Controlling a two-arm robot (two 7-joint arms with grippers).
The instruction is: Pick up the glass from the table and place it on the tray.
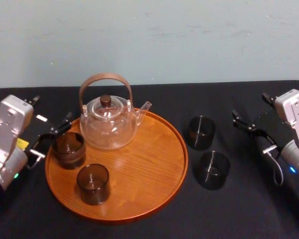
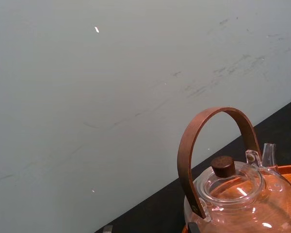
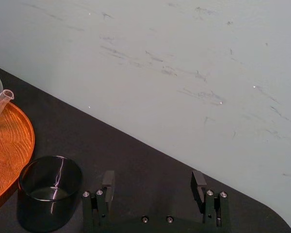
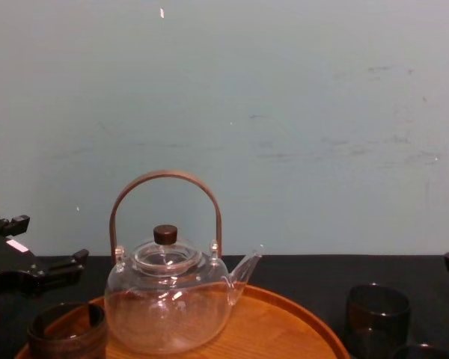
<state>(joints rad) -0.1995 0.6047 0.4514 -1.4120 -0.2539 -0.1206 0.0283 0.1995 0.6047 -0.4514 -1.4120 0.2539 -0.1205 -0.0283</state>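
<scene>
Bare test-bench setting: black-draped table against scuffed wall.

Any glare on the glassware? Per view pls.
Head view: thin streak highlights inside both dark glasses on the table, soft sheen on the tray. Left wrist view: bright glints on the teapot. Right wrist view: one streak in the glass by the open right gripper.

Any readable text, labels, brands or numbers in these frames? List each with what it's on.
None readable.
White patch on the left arm: too small to read.
Yellow sticker on the same arm: too small to read.
Teapot and tray: no markings visible.
</scene>
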